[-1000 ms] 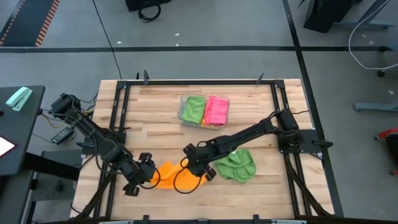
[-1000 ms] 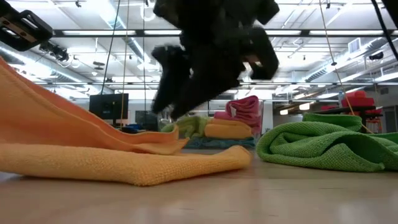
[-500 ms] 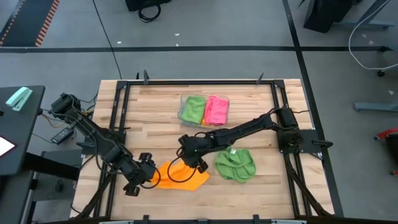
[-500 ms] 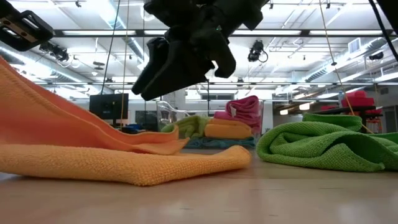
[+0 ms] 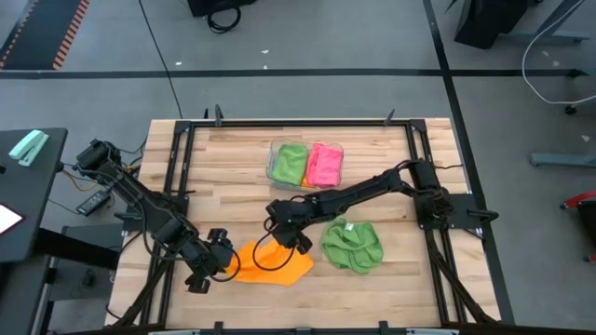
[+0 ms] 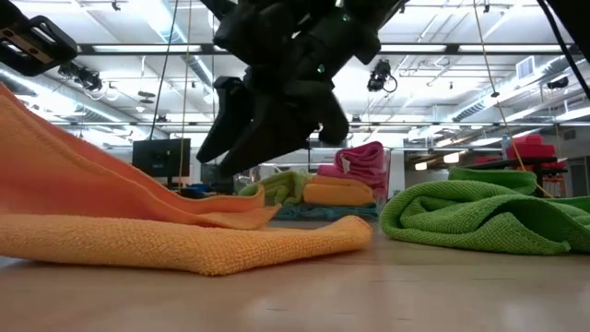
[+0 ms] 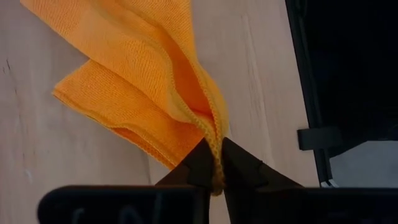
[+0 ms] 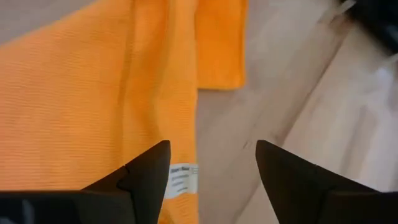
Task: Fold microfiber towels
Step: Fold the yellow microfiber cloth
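Since a second ago the right gripper (image 5: 279,223) has moved away toward the far side, jaws wide and empty, so the orange towel (image 5: 270,264), pinched only by the left gripper (image 7: 217,163), could slump unfolded.

You see the clear plastic tray (image 5: 306,182) at the wooden table's (image 5: 233,163) twelve o'clock, two folded towels side by side in it. The crumpled green microfiber towel (image 5: 353,246) lies at five o'clock, with the orange microfiber towel (image 5: 275,263) to its nine o'clock, between both grippers.
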Motion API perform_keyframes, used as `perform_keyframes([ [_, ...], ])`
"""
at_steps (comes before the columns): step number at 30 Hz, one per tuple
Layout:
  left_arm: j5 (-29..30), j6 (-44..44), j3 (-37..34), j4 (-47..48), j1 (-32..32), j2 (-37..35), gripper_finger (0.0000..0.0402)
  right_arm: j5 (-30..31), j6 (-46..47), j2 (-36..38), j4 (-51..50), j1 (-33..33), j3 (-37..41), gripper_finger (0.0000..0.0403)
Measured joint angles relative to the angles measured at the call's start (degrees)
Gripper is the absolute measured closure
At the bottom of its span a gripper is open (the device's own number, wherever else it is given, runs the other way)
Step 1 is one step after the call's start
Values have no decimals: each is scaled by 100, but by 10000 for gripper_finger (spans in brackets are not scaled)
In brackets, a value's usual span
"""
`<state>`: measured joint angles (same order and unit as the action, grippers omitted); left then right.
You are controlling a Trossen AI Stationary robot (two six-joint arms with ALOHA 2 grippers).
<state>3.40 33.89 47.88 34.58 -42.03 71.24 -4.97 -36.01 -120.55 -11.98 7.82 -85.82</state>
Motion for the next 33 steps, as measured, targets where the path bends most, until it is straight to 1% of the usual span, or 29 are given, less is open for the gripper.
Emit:
perform_keyframes([
  [2, 0, 0, 0, 7, 1, 0, 369, -162, 129, 0, -67, -25, 0, 158],
  [5, 0, -4, 0, 8, 1, 0, 380, -175, 401, 0, -30, 0, 0, 157],
  [9, -2, 2, 0, 39, 29, 0, 386, -172, 309, -139, 218, 240, 71, 149],
  [11, 0, 161, 0, 74, 63, 0, 384, -22, 323, -248, 222, 361, 185, 145],
  [12, -4, 277, 0, 78, 84, 0, 381, 74, 347, -308, 401, 407, 188, 143],
  [16, -2, 822, 0, 135, 174, 0, 373, 546, 387, -293, 554, 548, 182, 141],
  [19, 4, 1075, 0, 110, 176, 0, 374, 890, 440, -289, 559, 610, 184, 141],
  [24, 0, 1530, 0, 66, 170, 0, 388, 967, 451, -289, 507, 688, 184, 141],
  [26, 4, 1660, 0, 29, 141, 0, 388, 1122, 448, -289, 461, 741, 184, 142],
  [33, 52, 2053, 0, 46, 126, 0, 369, 1388, 244, -365, 269, 816, 266, 143],
])
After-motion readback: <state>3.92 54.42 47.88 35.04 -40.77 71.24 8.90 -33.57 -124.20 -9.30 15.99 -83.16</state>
